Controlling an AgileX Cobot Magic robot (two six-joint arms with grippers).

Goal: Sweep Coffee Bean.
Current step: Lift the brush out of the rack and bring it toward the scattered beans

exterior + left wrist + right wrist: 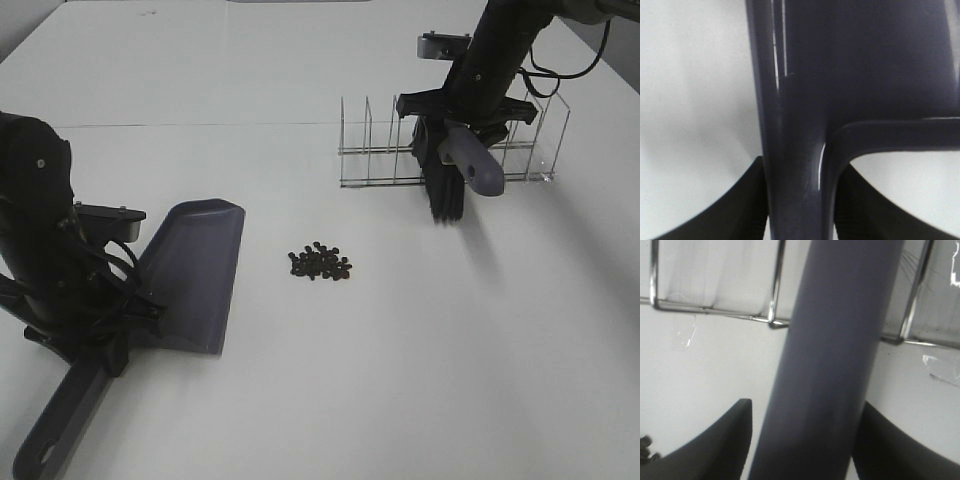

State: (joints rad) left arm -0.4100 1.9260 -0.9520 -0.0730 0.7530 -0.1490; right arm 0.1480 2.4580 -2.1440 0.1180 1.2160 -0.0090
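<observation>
A small pile of dark coffee beans [320, 263] lies on the white table. My left gripper [100, 340] is shut on the handle of a dark grey dustpan [195, 270], whose scoop lies flat to the left of the beans. The handle fills the left wrist view [795, 150] between the black fingers [745, 210]. My right gripper [455, 120] is shut on the grey handle of a brush [470, 160], whose black bristles [445, 195] hang down in front of the wire rack, far right of the beans. The handle fills the right wrist view [830, 365].
A clear wire-frame rack [440, 140] with several dividers stands at the back right, just behind the brush; its bars show in the right wrist view [715, 310]. A seam runs across the table [200, 125] at the back.
</observation>
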